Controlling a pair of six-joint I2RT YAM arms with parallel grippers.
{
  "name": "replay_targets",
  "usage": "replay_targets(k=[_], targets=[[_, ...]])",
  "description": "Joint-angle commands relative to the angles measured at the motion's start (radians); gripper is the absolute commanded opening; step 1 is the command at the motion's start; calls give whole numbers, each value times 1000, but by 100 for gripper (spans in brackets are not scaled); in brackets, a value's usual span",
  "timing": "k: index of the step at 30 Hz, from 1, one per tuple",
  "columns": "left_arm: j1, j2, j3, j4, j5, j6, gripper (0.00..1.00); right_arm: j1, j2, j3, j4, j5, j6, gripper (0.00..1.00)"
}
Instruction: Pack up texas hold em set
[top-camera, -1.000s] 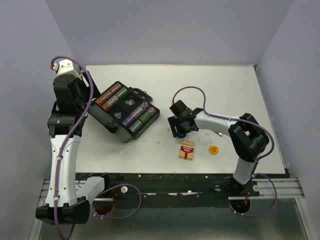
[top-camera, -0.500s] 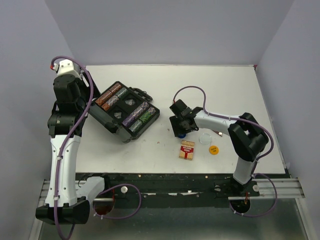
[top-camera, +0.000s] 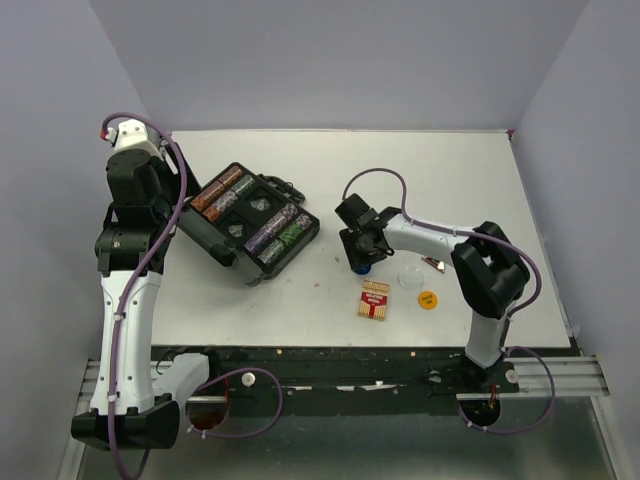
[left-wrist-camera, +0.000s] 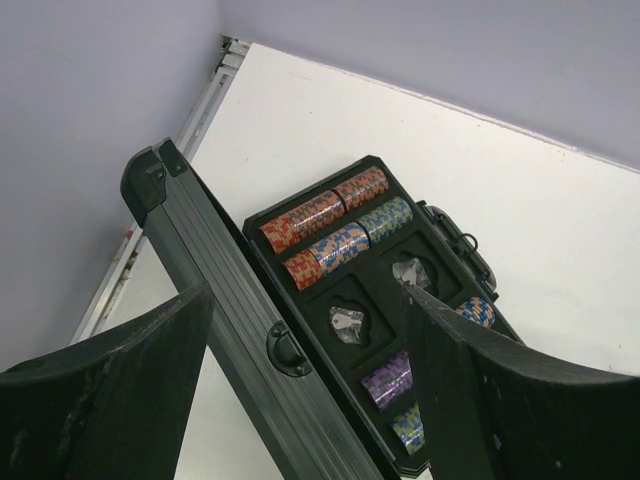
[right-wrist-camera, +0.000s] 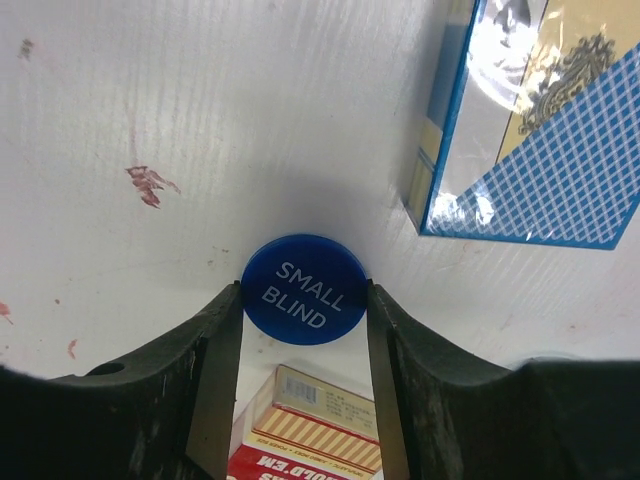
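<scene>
Blue small blind button (right-wrist-camera: 305, 288), pinched on the tabletop (right-wrist-camera: 150, 100).
Your right tool (right-wrist-camera: 304, 300) clamps its rim from both sides, likely because it lies too flat otherwise; the black case (left-wrist-camera: 235, 305) waits open, well apart, under your left tool (left-wrist-camera: 312, 300), whose jaws stand released.

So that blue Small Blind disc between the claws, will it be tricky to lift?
The blue disc looks thin, flat and stiff, so it should hold its shape but offers only a narrow edge to the fingers. Its smooth face suggests it could slip or tilt. Lying flat on the table, it seems unlikely to roll.
</scene>
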Motion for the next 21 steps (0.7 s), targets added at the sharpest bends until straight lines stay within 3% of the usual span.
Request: replay_targets(k=[1,12,21], targets=[[-2,-28,-5,2,-21,10,84,-1,17,101,-80,14,-31,40],[-4,-36,-11,-2,-19,10,84,1,44,273,-95,-41,-88,39],[-2,-31,-11,-1,-5,11,84,11,224,584,-59,-122,-122,38]])
